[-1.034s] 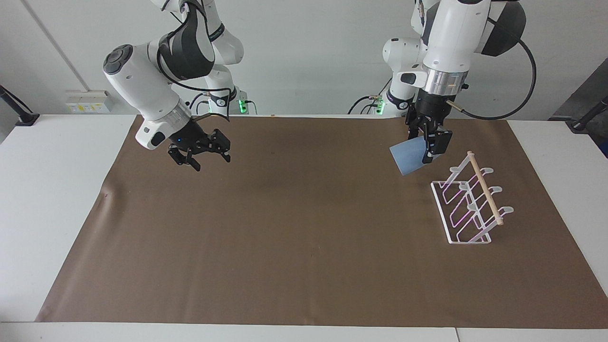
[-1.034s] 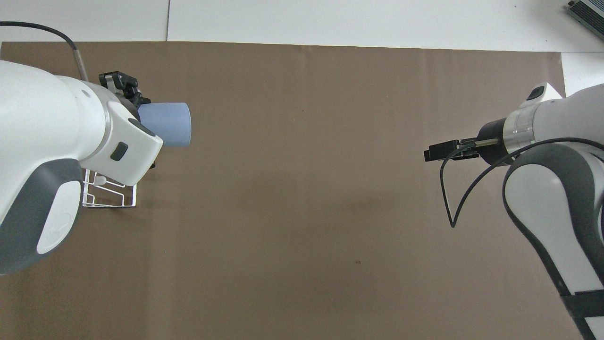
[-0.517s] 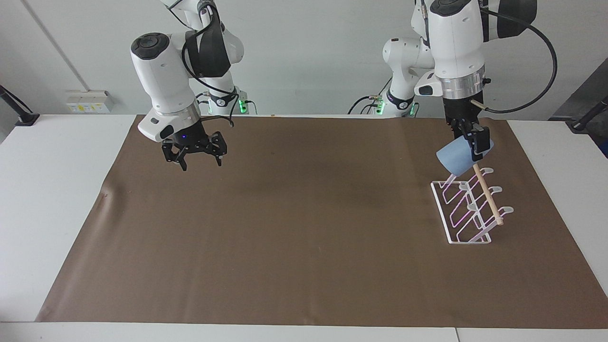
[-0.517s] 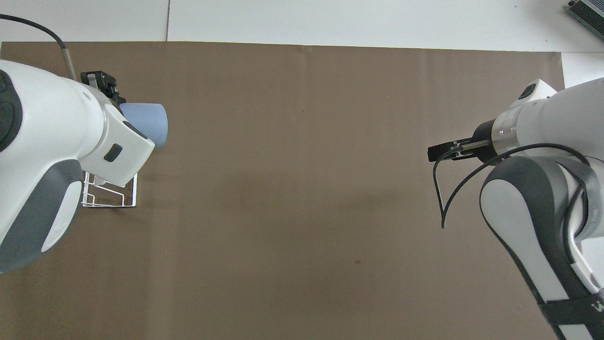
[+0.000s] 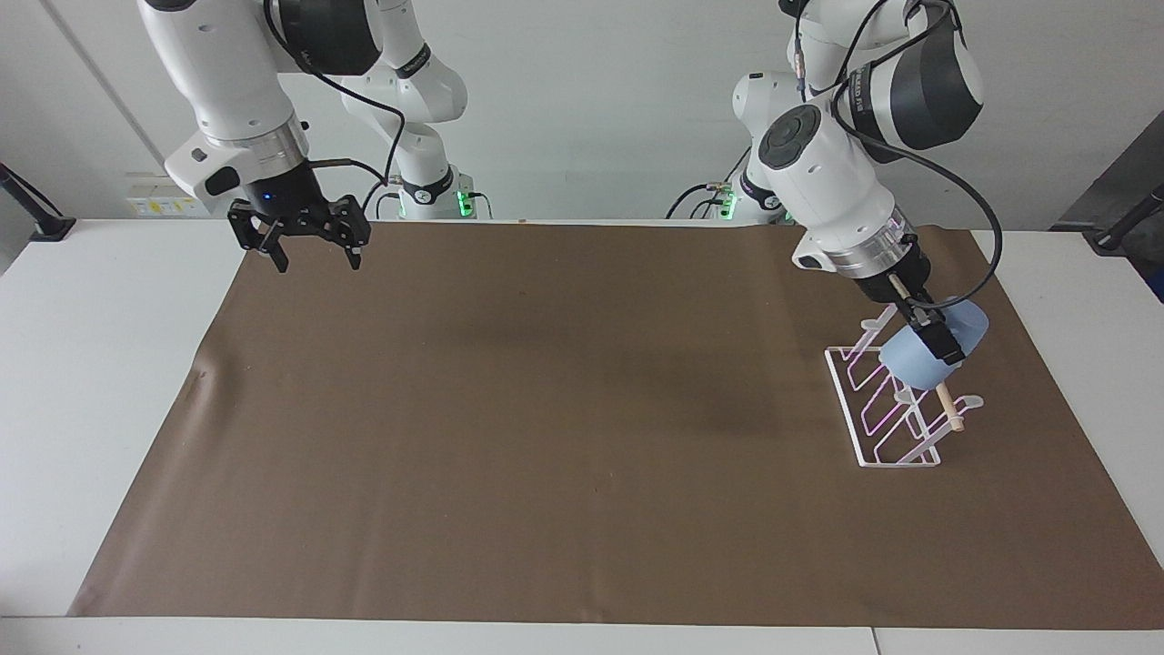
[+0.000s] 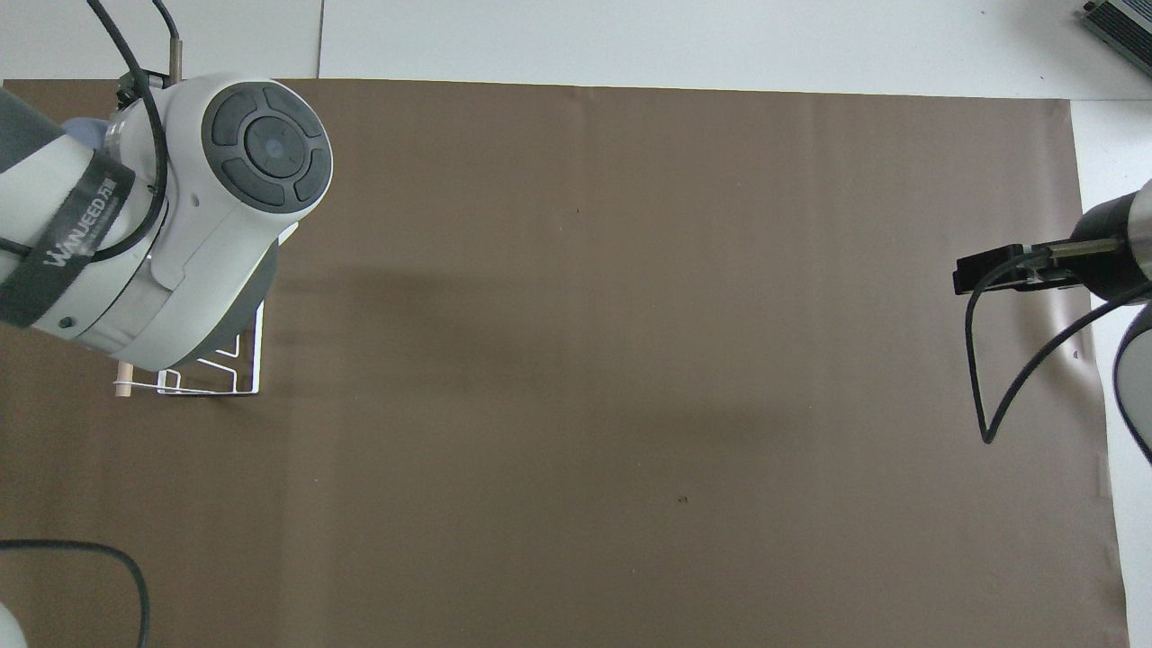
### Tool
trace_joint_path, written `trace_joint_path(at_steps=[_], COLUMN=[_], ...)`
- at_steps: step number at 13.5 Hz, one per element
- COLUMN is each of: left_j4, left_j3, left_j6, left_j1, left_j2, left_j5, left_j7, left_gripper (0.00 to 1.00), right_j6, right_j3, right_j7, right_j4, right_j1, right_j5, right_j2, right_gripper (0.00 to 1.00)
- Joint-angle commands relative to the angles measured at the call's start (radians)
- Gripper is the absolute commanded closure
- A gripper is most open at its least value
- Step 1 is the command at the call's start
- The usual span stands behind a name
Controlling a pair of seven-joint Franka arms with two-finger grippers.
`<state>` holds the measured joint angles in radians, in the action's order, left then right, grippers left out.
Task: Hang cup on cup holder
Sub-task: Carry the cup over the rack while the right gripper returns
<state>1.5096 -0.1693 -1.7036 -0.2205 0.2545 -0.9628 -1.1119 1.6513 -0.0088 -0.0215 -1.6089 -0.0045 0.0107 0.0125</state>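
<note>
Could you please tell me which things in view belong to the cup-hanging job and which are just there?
Belonging to the job:
cup, held by the left gripper over the rack
cup holder

Just there:
brown mat
right gripper, moving away open over the mat's edge

Count: one cup (image 5: 926, 355), one cup holder (image 5: 896, 409), one brown mat (image 5: 582, 437), two grippers: left gripper (image 5: 937, 337), right gripper (image 5: 312, 255).

The cup (image 5: 928, 353) looks like matt plastic. The cup holder (image 5: 887, 428) is thin white wire with a wooden stick (image 5: 948, 408).
</note>
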Motion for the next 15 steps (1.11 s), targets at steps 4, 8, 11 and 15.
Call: trace_joint_path(at_steps=[4,8,11,15], left_j4=[-0.014,0.063,0.121,0.231], left_j3=[0.005,0.002,0.004,0.004], left_j6=[-0.062,-0.12,-0.142,-0.148], left_j1=[0.01,0.04,0.04,0.029], left_j2=[0.111,0.092,0.069,0.022], left_j5=[-0.151,-0.14,-0.14,-0.14], left_j7=[-0.057,-0.128,-0.121,-0.04], left_gripper=[1.0,1.0,1.0,1.0], right_j6=[-0.153,-0.107,-0.126,-0.105], right_j3=[-0.04,-0.04,-0.04,-0.028], right_j7=[0.047,0.032,0.063,0.1], right_j4=[0.086,0.029,0.04,0.032], right_j1=[-0.049,-0.054,-0.057,-0.045], right_j5=[0.002,0.021,-0.024,-0.02], right_j2=[-0.011,0.015,0.012,0.015], right_gripper=[0.0,0.0,0.0,0.0])
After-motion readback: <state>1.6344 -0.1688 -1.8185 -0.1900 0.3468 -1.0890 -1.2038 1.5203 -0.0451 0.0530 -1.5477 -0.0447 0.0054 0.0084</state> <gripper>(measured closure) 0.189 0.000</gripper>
